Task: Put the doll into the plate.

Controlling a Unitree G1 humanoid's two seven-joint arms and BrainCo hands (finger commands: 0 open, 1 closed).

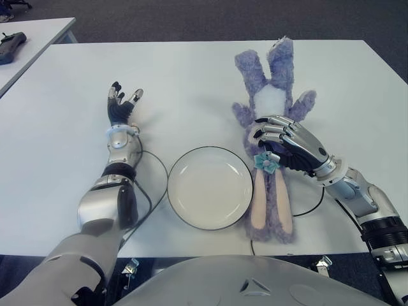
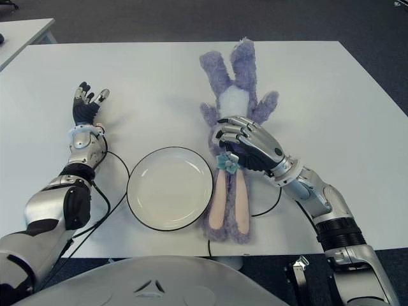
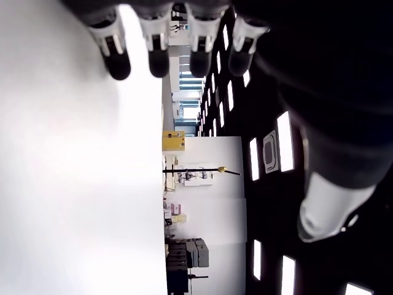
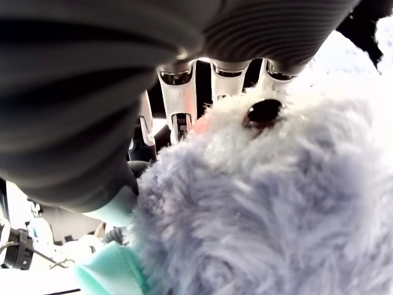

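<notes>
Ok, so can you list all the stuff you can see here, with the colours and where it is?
doll: one, purple plush bunny with a white belly, pink-lined ears and a teal bow, lying on the table just right of the plate, ears toward the robot.
plate: one, white with a dark rim, near the table's front edge, nothing in it.
table: one, white, under everything.
second table: one, white, far left, with a dark object on it.
cable: black, curving near the plate and under the doll.
left hand: dark and silver, fingers spread, left of the plate, holding nothing.
right hand: silver, curled over the doll's head.
</notes>
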